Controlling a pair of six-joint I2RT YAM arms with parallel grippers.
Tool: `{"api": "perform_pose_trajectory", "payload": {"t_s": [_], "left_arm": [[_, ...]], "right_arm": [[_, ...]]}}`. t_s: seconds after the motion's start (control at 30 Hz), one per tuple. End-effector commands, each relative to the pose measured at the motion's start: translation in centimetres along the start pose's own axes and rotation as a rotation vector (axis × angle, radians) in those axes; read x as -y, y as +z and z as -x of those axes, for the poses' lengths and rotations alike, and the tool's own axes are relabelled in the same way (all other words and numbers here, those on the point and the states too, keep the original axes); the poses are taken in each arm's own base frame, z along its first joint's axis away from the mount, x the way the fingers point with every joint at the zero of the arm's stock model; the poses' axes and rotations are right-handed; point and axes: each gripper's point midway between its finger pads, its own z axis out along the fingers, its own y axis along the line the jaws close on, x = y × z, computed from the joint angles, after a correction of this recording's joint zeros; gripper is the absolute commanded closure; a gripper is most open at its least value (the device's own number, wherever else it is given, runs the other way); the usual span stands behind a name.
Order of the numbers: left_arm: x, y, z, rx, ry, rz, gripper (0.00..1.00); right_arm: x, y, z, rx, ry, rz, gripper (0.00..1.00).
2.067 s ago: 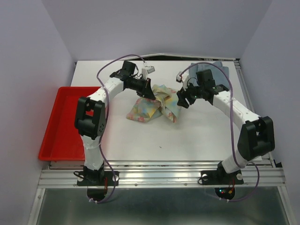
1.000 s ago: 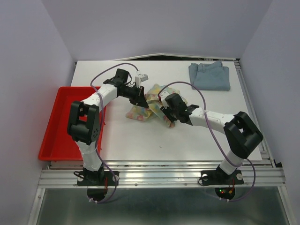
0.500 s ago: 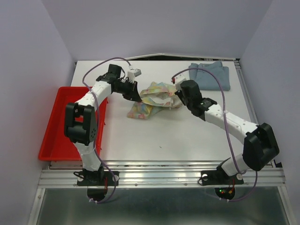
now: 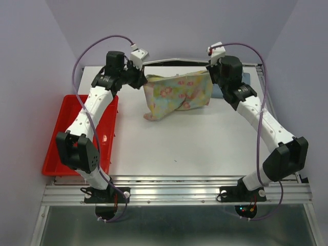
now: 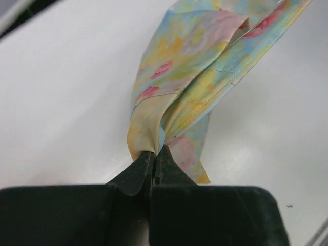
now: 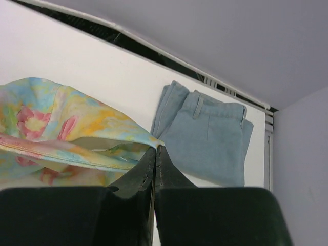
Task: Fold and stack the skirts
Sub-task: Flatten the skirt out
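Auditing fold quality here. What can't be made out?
Right wrist: near edge of the denim skirt, behind the right gripper.
Top external: most of the denim skirt, behind the right arm and floral skirt.
Left wrist: far end of the floral skirt, cut by the top edge; its pinched corner, inside the left gripper.

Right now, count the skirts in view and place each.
2. The floral skirt hangs stretched between both arms' shut jaws; the denim skirt lies folded at the table's far right.
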Motion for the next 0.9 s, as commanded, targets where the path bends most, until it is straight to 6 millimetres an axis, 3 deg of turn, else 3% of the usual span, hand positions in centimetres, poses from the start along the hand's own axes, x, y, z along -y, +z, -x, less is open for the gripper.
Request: {"api": "perform_pose_trajectory", "payload": {"t_s": [0.0,0.03,0.07,0.1,0.13,0.17,0.2,0.23,0.3,0.37,0.4,0.43,0.47,0.53,0.57,0.6,0.63,0.67,0.7,0.73,0.77,0.8,0.83,0.87], "left_arm": [[-6.9,-3.3,7.7,0.142,0.116,0.336,1.0],[-7.5,-3.3,8.7,0.157,0.126,0.358,1.0],[-8.4,-3.1,11.1,0.196,0.142,0.383,1.0],[-9.3,-3.2,12.3,0.212,0.144,0.418,1.0],[-9.6,-3.1,13.2,0.215,0.145,0.427,1.0],[-10.3,-3.3,15.9,0.262,0.163,0.442,1.0],[-10.5,-3.5,17.1,0.281,0.176,0.455,1.0],[-10.7,-4.1,19.0,0.318,0.193,0.465,1.0],[-10.6,-5.0,20.2,0.341,0.21,0.482,1.0],[-9.9,-6.0,19.9,0.332,0.225,0.471,1.0],[-9.2,-6.0,19.1,0.313,0.237,0.444,1.0],[-8.8,-6.2,18.5,0.312,0.25,0.432,1.0],[-7.6,-6.1,15.3,0.253,0.26,0.388,1.0],[-6.2,-6.1,12.3,0.224,0.287,0.341,1.0],[-4.9,-6.0,8.1,0.152,0.315,0.296,1.0],[-3.4,-5.6,5.9,0.123,0.343,0.216,1.0],[-1.8,-5.2,1.3,0.042,0.343,0.152,0.93],[-0.8,-5.1,-1.0,0.004,0.357,0.107,0.87],[1.1,-4.9,-4.0,-0.056,0.386,0.011,0.63],[1.9,-5.1,-6.3,-0.105,0.4,-0.035,0.63],[3.8,-5.3,-9.2,-0.156,0.41,-0.099,0.46],[5.3,-5.7,-10.6,-0.161,0.434,-0.174,0.43],[6.4,-6.4,-12.2,-0.189,0.426,-0.217,0.21],[7.6,-7.3,-13.3,-0.178,0.439,-0.227,0.02]], "right_arm": [[7.1,1.6,6.1,0.122,0.065,-0.192,0.99],[6.9,3.5,5.8,0.105,0.061,-0.193,0.99],[7.0,4.3,6.6,0.119,0.065,-0.193,0.99],[8.1,4.0,9.9,0.185,0.076,-0.213,0.99],[8.4,4.5,10.8,0.202,0.07,-0.219,0.99],[8.6,6.0,10.7,0.196,0.065,-0.227,0.99],[9.0,6.0,11.7,0.21,0.055,-0.235,0.99],[9.8,5.7,13.9,0.256,0.063,-0.252,0.99],[10.8,4.4,16.1,0.295,0.07,-0.266,0.99],[10.5,3.8,16.1,0.294,0.062,-0.239,0.99],[11.1,1.5,17.0,0.322,0.068,-0.235,0.99],[9.7,2.1,14.2,0.263,0.047,-0.197,0.99],[9.6,-0.8,14.8,0.298,0.057,-0.156,0.99],[7.8,-2.1,12.1,0.259,0.036,-0.074,0.99],[5.0,-1.4,7.8,0.175,0.009,0.022,0.99],[3.6,-2.0,5.0,0.104,-0.004,0.08,0.99],[2.0,-3.0,1.1,0.024,-0.016,0.135,0.99],[0.7,-3.7,-1.2,-0.025,-0.023,0.19,0.99],[-0.1,-5.5,-3.8,-0.092,-0.054,0.237,0.84],[-1.9,-5.9,-7.0,-0.171,-0.073,0.316,0.62],[-2.8,-8.0,-8.0,-0.18,-0.073,0.38,0.41],[-4.1,-9.6,-11.7,-0.267,-0.062,0.426,0.26],[-4.3,-10.8,-12.1,-0.259,-0.068,0.444,0.18],[-4.2,-12.9,-10.9,-0.193,-0.062,0.465,0.13]]}}
